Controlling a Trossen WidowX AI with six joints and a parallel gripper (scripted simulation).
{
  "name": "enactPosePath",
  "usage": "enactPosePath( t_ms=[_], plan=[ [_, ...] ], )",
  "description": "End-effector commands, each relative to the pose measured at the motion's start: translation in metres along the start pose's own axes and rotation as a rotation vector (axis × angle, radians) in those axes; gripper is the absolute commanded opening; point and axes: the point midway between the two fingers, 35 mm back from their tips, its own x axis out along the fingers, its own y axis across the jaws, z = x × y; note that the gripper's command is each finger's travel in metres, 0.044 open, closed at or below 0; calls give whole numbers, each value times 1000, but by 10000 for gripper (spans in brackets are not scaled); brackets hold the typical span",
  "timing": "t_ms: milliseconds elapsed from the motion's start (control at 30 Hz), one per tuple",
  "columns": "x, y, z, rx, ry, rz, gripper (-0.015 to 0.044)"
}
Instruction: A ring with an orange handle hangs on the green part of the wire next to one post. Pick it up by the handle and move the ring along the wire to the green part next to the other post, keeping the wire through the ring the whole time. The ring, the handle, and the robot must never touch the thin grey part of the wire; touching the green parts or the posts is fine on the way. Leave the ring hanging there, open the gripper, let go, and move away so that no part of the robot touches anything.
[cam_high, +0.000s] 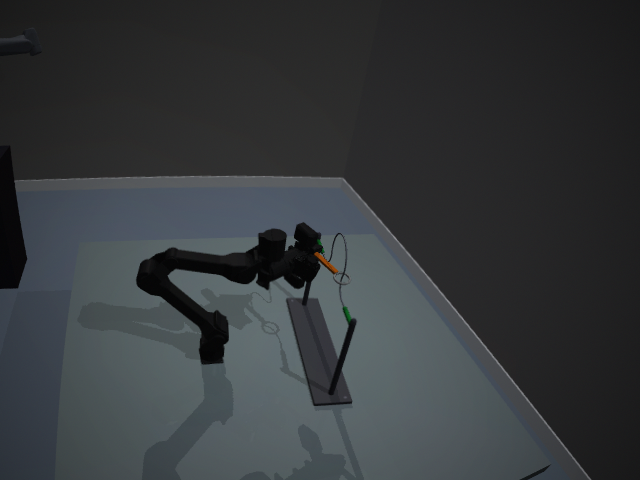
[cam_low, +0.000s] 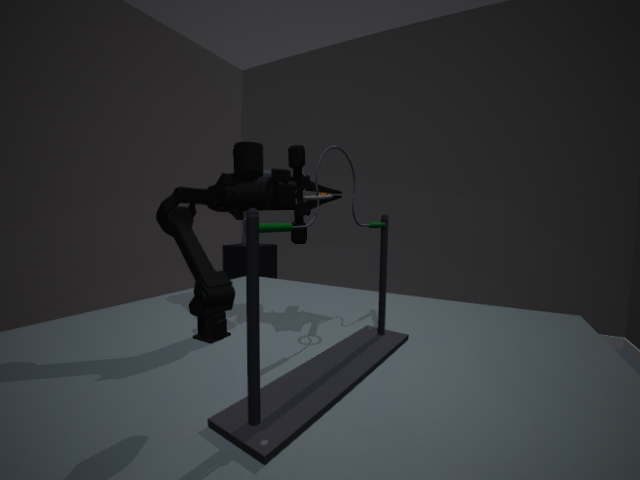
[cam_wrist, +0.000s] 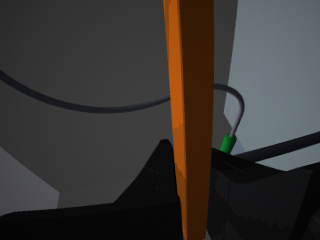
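We see an arm (cam_high: 191, 268) that is matte black from end to end, built of chunky, rounded segments joined at thick cylinder-shaped joints, rising from a small blocky base (cam_high: 211, 353). Near the wrist sits a squat black drum-shaped housing (cam_low: 248, 157) with a smaller boxy module (cam_high: 307, 231) beside it. The jaws are two dark, wedge-shaped pieces that taper to points, and we can make out no cables, screws or markings in the dim light.
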Motion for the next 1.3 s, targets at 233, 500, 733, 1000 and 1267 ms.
enactPosePath(
  t_ms=[233, 500, 733, 1000, 1267],
  plan=[
    [-1, 16, 0, 12, 4, 8, -150],
    [-2, 16, 1, -45, 1, -39, -150],
    [-2, 14, 1, -123, -2, -98, -150],
    [-2, 9, 2, -216, -8, -169, -150],
    [-3, 4, 3, -320, -15, -250, -150]
  ],
)
